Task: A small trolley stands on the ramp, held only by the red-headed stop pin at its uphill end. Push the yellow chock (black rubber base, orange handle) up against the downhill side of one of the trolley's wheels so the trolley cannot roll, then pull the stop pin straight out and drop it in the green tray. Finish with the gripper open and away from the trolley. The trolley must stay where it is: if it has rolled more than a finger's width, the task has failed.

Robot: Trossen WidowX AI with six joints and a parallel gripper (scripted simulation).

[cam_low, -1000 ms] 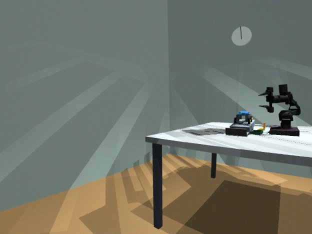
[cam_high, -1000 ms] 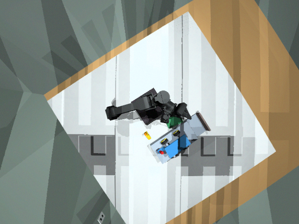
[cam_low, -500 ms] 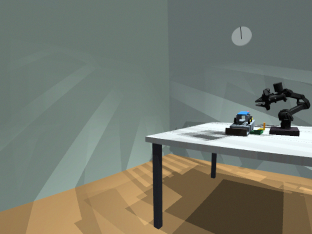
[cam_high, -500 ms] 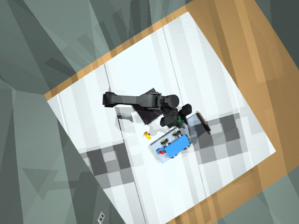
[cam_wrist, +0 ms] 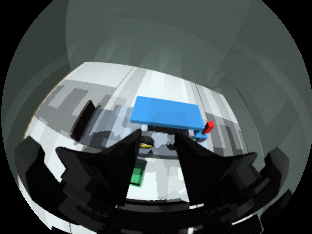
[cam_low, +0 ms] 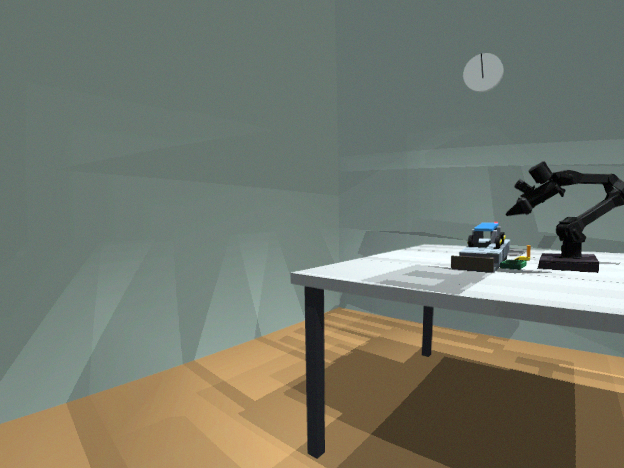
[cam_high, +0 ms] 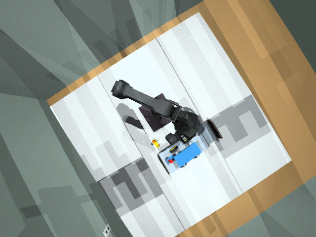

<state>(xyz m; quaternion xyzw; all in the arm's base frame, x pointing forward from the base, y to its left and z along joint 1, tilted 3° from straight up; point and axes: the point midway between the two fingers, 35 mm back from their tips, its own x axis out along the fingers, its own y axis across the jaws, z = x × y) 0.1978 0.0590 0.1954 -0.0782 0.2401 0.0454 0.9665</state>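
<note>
The blue-topped trolley (cam_high: pixel 187 154) (cam_low: pixel 486 226) (cam_wrist: pixel 167 113) stands on the grey-blue ramp (cam_high: pixel 210 132) (cam_wrist: pixel 108 120). The red-headed stop pin (cam_high: pixel 170 161) (cam_wrist: pixel 209 127) is upright at the trolley's uphill end. The yellow chock (cam_high: pixel 155 143) (cam_low: pixel 528 250) stands on the table beside the ramp's uphill end, its orange handle upright; it is not seen in the wrist view. The green tray (cam_low: pixel 514 263) (cam_wrist: pixel 138 175) lies beside the ramp, mostly hidden by the arm in the top view. My gripper (cam_wrist: pixel 158 133) is partly open and empty, above and to the arm's side of the trolley.
A dark brown board (cam_high: pixel 214 128) (cam_low: pixel 472 263) (cam_wrist: pixel 82 120) stands across the ramp's downhill end. The arm's dark base plate (cam_high: pixel 153 119) (cam_low: pixel 568 262) is near the tray. The white table's edge (cam_low: pixel 403 294) is beyond the ramp.
</note>
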